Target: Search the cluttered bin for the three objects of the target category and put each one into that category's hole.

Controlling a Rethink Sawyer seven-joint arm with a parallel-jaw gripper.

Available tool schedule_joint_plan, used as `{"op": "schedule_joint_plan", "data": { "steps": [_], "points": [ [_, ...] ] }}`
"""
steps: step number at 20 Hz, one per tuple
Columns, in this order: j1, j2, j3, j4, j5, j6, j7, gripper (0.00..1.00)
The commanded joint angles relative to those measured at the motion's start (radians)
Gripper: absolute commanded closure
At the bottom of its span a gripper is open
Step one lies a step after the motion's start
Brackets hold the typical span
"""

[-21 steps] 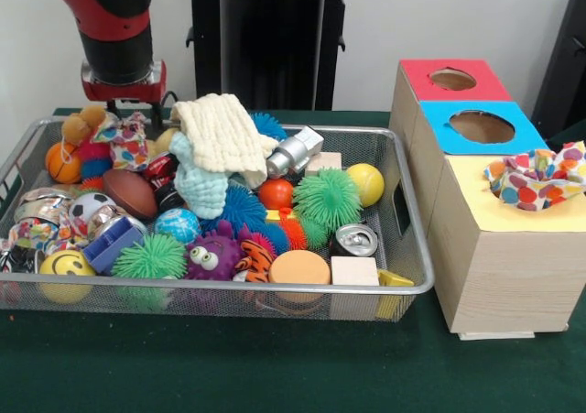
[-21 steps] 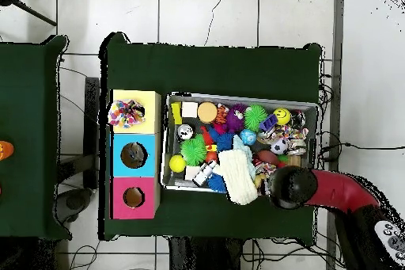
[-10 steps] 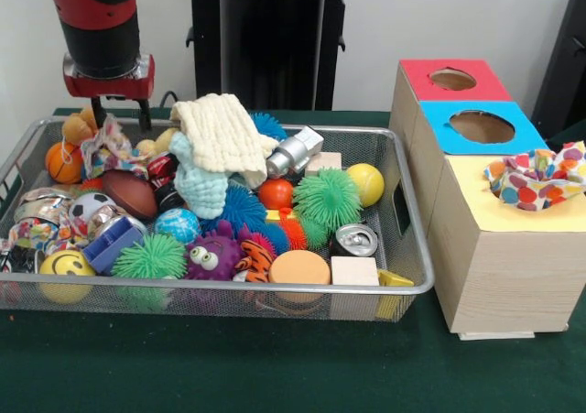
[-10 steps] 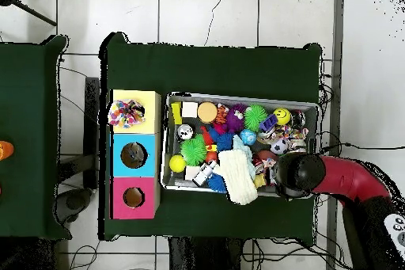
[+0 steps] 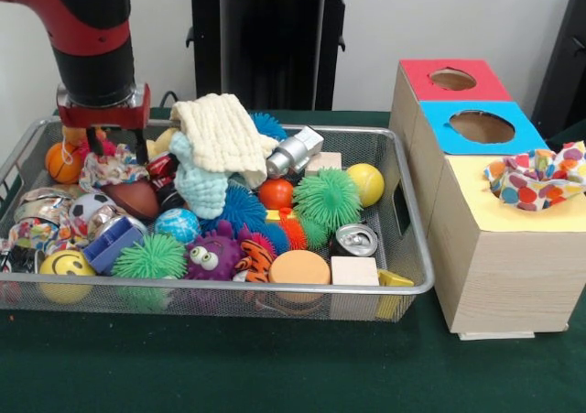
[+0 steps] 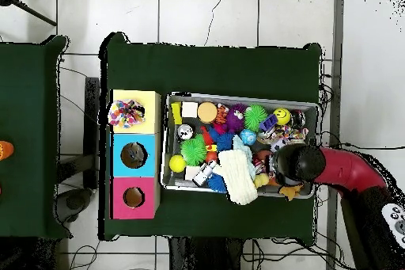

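A wire bin [image 5: 403,213] crammed with toys is set on a green worktop [image 5: 275,367]. The gripper [image 5: 103,147] has moved sideways since the earlier frame within the bin's far left corner, onto a spotted cloth [image 5: 108,168]; the state of the jaws cannot be told. Another spotted cloth [image 5: 536,179] is lodged in the yellow hole [image 5: 513,210] of the box beside the bin. A cream towel [image 5: 220,134] is heaped close by.

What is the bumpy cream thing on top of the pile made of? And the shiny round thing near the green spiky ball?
The cream thing looks like soft cloth, perhaps a washcloth: it droops and has a waffle weave. The shiny thing is a can, apparently metal, with a glossy silver top and pull tab. It lies beside the green spiky ball.
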Motion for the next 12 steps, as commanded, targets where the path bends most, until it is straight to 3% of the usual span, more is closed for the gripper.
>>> {"op": "schedule_joint_plan", "data": {
  "steps": [1, 4, 10, 11, 12],
  "points": [
    [-0.008, 0.175, 0.077, -0.119, -0.039, -0.192, -0.016, 0.00],
    [-0.006, 0.203, 0.069, -0.141, -0.046, -0.217, -0.026, 0.00],
    [0.007, 0.193, 0.035, -0.120, -0.069, -0.249, -0.013, 0.00],
    [0.011, 0.188, 0.025, -0.107, -0.072, -0.270, 0.009, 1.00],
    [0.014, 0.186, 0.022, -0.106, -0.070, -0.258, 0.009, 1.00]
  ]
}}
